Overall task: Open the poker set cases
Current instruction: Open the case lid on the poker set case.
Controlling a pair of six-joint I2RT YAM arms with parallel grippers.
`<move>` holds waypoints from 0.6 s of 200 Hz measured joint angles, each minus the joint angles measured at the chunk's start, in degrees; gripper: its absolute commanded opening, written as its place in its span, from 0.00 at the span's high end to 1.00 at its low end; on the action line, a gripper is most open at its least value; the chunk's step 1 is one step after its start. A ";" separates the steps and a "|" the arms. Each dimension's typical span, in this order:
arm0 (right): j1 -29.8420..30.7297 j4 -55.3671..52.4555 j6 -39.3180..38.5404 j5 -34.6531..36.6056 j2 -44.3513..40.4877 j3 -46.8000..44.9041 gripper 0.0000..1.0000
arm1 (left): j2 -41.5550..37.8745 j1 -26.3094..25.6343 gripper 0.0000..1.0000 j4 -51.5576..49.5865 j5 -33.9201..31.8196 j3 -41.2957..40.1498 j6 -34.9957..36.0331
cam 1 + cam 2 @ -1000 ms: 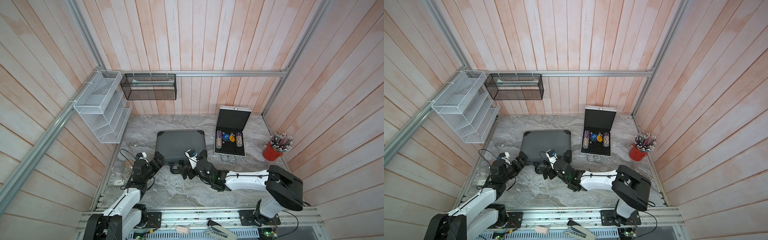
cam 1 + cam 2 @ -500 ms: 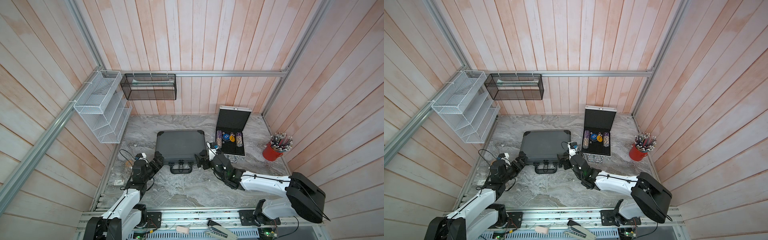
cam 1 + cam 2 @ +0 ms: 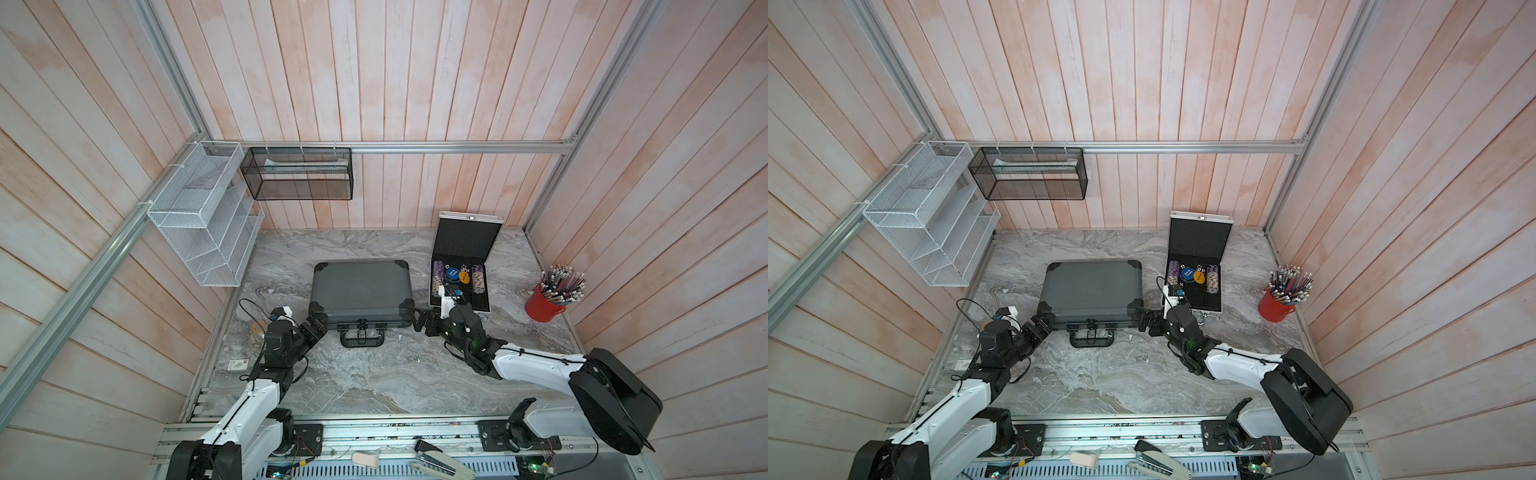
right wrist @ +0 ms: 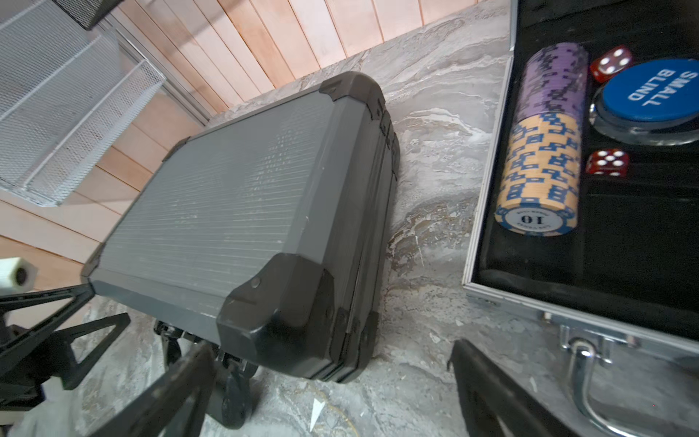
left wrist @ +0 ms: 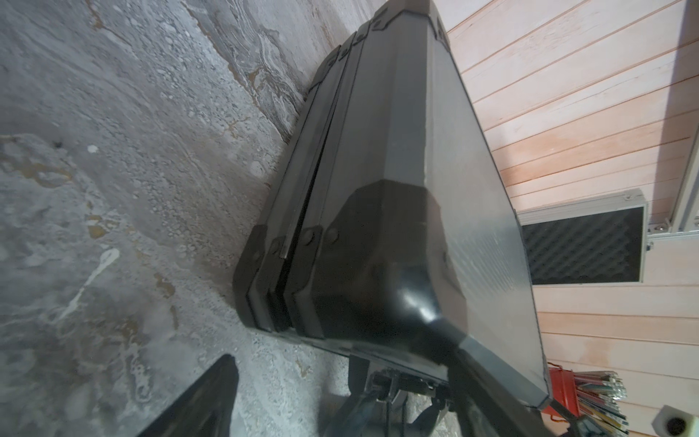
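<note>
The dark grey poker case (image 3: 361, 286) lay closed mid-table, with the silver case (image 3: 465, 241) open at its 3 o'clock. The left gripper (image 3: 316, 328), jaws spread and empty, flanked its 7 o'clock corner. The right gripper (image 3: 424, 323) gaped empty at 5 o'clock.

You were working in a built robot test cell, not a home: pale plank walls (image 3: 415, 83) boxed in a marble-patterned tabletop (image 3: 374, 374), aluminium framing (image 3: 457, 147) ran along them, a white wire rack (image 3: 199, 232) and a black mesh basket (image 3: 297, 174) hung there, and the robot arms (image 3: 257, 399) stood on a slotted mounting rail (image 3: 395, 432) with bare wiring.
</note>
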 measured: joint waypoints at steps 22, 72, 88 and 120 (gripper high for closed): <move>-1.18 2.51 1.73 -3.02 0.26 -1.16 0.01 | 0.02 -1.29 0.09 -0.96 -1.22 0.83 0.35; -3.56 7.56 5.25 -8.83 2.38 -2.75 0.02 | 0.07 -3.61 0.07 -2.08 -3.30 1.60 1.16; -4.11 9.20 6.40 -10.21 2.64 -3.28 0.02 | 0.07 -3.89 0.06 -2.45 -3.89 1.70 1.36; -5.18 12.07 8.63 -12.68 3.65 -3.48 0.02 | -0.07 -4.31 0.05 -2.86 -4.59 1.86 1.60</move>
